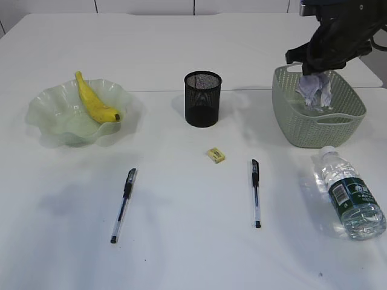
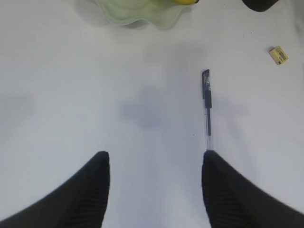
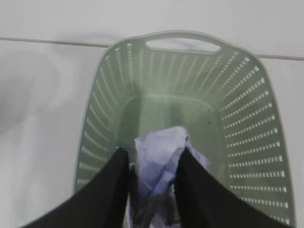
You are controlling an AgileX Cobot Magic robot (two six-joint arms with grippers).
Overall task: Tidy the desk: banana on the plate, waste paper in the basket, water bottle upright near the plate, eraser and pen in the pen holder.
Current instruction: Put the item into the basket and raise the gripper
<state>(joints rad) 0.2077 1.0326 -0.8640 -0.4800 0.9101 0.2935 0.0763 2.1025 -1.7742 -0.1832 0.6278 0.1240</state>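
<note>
Exterior view. A white bench (image 1: 181, 254) carries all items. At right of frame lies a clear plastic water bottle (image 1: 351, 194) on its side, white cap toward the top of the frame; its dark green label bears white writing too small to read. At upper right, a pale green basket (image 1: 284, 115) of perforated, woven-look plastic with slot handles; above its opening the right claw (image 1: 315, 74) is letting go of a crumpled wad of white waste paper (image 1: 317, 92). In the right wrist view the two black fingers (image 3: 107, 190) open around the paper over the basket floor. At centre top stands a black wire-mesh pen holder (image 1: 202, 98), cylindrical. Below it, a small yellow block eraser (image 1: 216, 155). Two black-and-clear pens lie on the bench: one at lower left (image 1: 123, 205), one at lower centre-right (image 1: 255, 192). At left of frame, a translucent green plate (image 1: 48, 118) with a wavy rim holds a yellow banana (image 1: 95, 101). Left wrist view: the left claw (image 2: 154, 164) has its ribbed black fingers apart, grasping nothing, above the bench; the left pen's tip lies by one fingertip.
</note>
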